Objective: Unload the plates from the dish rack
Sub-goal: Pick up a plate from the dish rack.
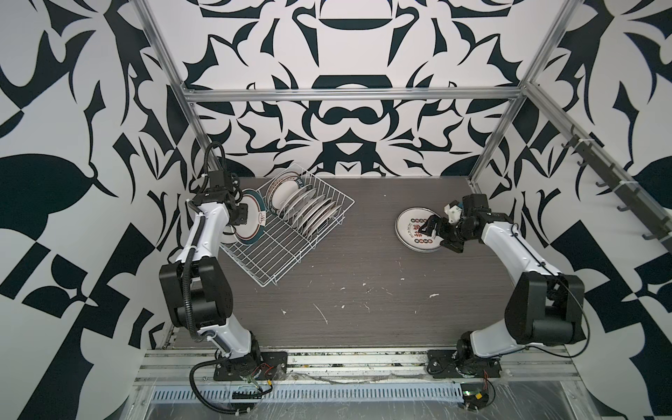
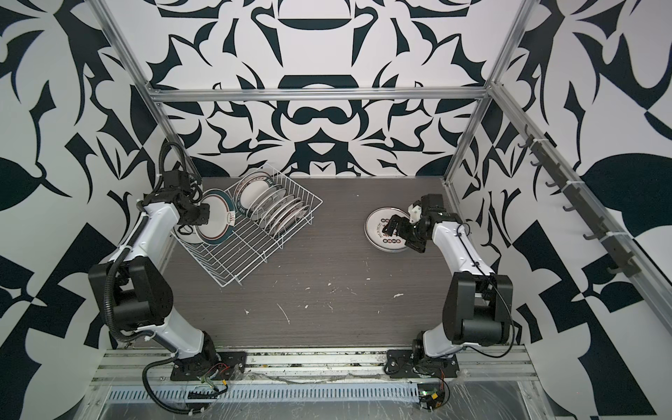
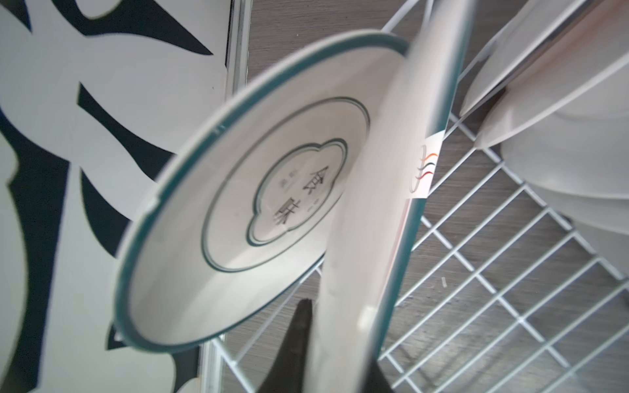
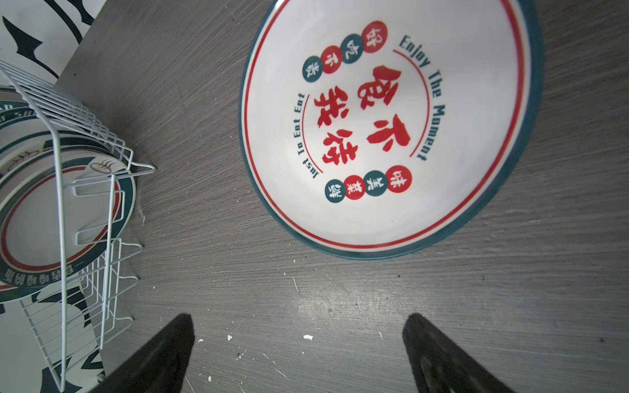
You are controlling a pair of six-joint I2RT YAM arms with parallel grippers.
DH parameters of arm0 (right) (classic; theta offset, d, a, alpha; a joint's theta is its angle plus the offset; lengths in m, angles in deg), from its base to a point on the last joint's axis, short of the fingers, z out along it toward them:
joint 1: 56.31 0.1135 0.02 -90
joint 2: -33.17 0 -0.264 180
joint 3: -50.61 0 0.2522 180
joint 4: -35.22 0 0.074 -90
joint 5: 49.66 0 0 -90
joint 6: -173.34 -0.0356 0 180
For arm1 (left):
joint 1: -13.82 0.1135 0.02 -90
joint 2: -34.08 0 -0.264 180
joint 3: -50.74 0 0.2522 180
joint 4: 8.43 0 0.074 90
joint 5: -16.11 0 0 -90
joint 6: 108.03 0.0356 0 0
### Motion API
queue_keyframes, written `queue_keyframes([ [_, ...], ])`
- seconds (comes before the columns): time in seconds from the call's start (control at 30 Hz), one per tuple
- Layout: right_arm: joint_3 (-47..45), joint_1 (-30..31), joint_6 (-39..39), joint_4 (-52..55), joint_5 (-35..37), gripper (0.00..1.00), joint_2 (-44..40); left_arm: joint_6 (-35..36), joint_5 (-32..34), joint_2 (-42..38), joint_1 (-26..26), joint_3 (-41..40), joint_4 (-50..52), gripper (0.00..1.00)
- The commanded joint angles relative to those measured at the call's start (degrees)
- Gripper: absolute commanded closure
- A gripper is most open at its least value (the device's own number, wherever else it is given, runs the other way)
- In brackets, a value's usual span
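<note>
Left pincer (image 1: 242, 214) is clamped on the rim of a teal-rimmed plate (image 1: 256, 230). The plate stands upright at the end of the dish rack (image 1: 276, 251) nearest the tabletop's (image 1: 363, 291) left edge. In the left wrist view it runs edge-on between my fingers (image 3: 299, 343).

A cloud-emblem plate (image 3: 255, 204) leans just behind it; I can't tell if they touch.

To do this well, I should lift straight up with no twist. It's only a rim grip, so the plate can pivot. It should clear the wire side before I swing it out, and it mustn't drag that neighbour.

More plates (image 1: 309, 214) stand in the prongs toward the far end.

On the right side of the tabletop a red-lettered plate (image 1: 409, 225) lies flat. Right pincer (image 1: 438, 234) hangs over its near rim, jaws wide apart, holding nothing.
</note>
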Motion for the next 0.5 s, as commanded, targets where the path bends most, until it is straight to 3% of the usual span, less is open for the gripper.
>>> queue_keyframes([
  [0.0,0.2,0.0,0.8,-1.0,-1.3,0.00,-1.5,-0.3,1.8,0.8,-0.1,-0.7,2.4,0.90],
  [0.27,0.0,0.0,0.2,-2.2,-4.0,0.00,-1.1,-2.3,1.5,-0.6,-0.1,0.0,5.0,0.98],
  [0.47,-0.4,0.0,-0.5,-2.3,-5.8,0.00,-0.8,-5.3,2.8,-5.8,-0.3,-0.2,8.5,1.00],
])
